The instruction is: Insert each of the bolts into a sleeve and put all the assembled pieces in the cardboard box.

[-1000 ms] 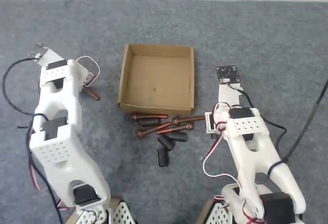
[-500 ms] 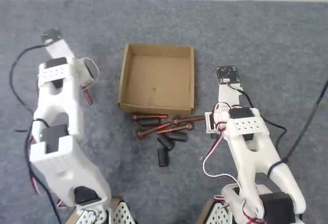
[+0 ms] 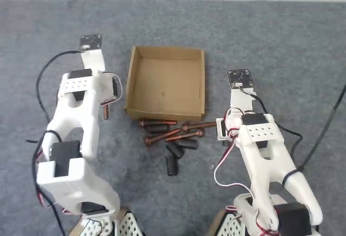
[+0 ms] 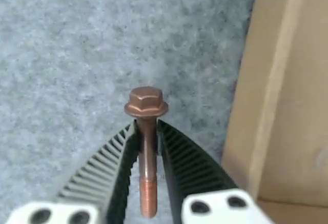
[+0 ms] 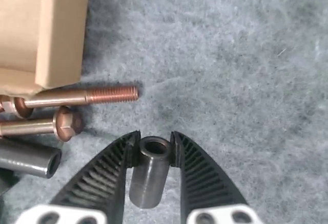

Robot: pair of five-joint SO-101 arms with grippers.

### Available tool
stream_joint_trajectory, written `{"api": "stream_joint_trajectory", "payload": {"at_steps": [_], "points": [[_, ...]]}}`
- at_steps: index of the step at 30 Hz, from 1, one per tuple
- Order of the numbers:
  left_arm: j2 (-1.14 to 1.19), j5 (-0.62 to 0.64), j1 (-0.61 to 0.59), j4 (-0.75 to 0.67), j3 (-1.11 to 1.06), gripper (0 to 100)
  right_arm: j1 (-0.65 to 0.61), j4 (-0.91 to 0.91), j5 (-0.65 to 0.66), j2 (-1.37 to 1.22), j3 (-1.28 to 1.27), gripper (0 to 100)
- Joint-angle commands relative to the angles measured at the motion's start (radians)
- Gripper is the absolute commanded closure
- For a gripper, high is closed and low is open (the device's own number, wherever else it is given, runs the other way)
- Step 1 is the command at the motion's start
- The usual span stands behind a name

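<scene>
My left gripper [image 4: 146,125] is clenched on a copper hex-head bolt [image 4: 147,152]. It grips the shank just under the head, so the head sticks out past the tips and the threaded end points back toward my wrist. From above, this bolt hangs just beside the left wall of the cardboard box [image 3: 130,82], near its front corner.

My right gripper [image 5: 154,138] is closed on a dark steel sleeve [image 5: 150,172] with its open bore facing outward. It sits low over the grey bench [image 3: 270,41], to the right of the heap. That heap is several loose bolts [image 3: 158,122] and a few loose sleeves [image 3: 172,166] in front of the box.

As I judge it, I am at the mating step of one pair, since each part is held but the two are well apart. Next I must bring both arms together and line the shank up with the bore. The thread is on the wrist side of my grip, so I expect to have to turn the left wrist or regrip. The risk I see is the bolt twisting in my gripper if the alignment is off.
</scene>
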State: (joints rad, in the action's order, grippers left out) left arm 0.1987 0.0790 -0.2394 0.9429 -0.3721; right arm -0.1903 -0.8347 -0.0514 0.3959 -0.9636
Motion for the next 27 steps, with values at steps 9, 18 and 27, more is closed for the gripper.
{"api": "stream_joint_trajectory", "payload": {"at_steps": [9, 18, 27], "points": [[0.12, -0.064, 0.006, 0.147, 0.185, 96, 0.015, 0.019, 0.015, 0.059, 0.006, 99.1], [0.126, -0.104, 0.012, 0.158, 0.194, 96, 0.071, 0.042, 0.015, 0.059, 0.012, 99.0], [0.129, -0.101, 0.012, 0.158, 0.194, 85, 0.076, 0.048, 0.015, 0.058, 0.011, 93.2]]}}
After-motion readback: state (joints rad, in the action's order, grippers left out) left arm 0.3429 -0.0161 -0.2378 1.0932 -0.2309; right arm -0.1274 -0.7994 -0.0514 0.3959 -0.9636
